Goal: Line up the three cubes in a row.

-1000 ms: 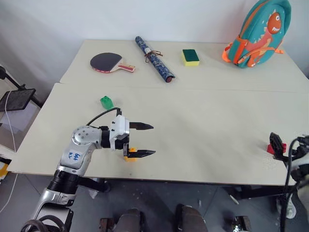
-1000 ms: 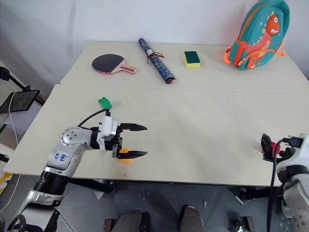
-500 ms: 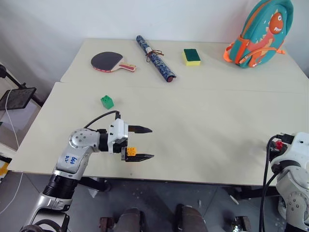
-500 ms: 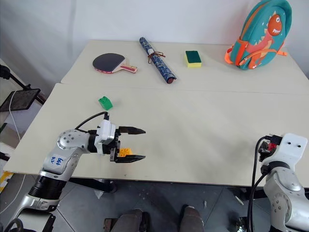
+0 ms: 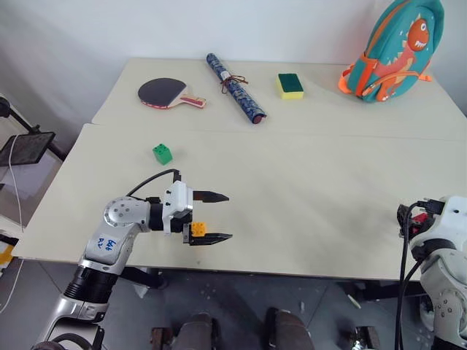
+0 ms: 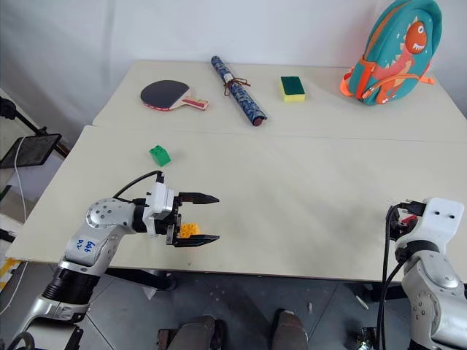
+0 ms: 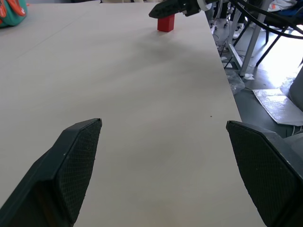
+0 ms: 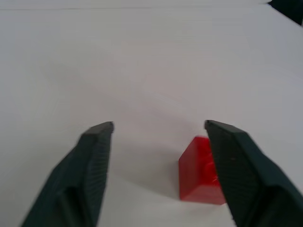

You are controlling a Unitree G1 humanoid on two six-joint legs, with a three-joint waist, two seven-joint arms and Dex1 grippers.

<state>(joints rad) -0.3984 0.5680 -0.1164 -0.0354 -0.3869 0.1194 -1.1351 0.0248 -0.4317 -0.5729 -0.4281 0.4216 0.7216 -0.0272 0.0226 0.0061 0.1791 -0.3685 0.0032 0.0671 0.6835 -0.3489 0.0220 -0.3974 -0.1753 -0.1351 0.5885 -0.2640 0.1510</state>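
Green cube (image 5: 162,154) sits left of centre on the counter (image 5: 306,182); the left gripper (image 5: 217,216), lower left, hangs with jaws spread wide and empty, the yellow cube (image 5: 196,230) tucked just beside its lower finger, contact unclear; at the lower right edge the right gripper (image 8: 158,130) has jaws parted, the red cube (image 8: 201,170) lying against its right finger; better to centre the cube between the fingers before clenching; in the eye views the red cube is largely hidden by the wrist.

Near table (image 5: 306,197) bare across its middle; green brick (image 5: 162,154) at left, red brick (image 7: 165,22) at right edge, paddle (image 5: 169,93), roll (image 5: 233,87), sponge (image 5: 289,85), backpack (image 5: 398,47) along far side.
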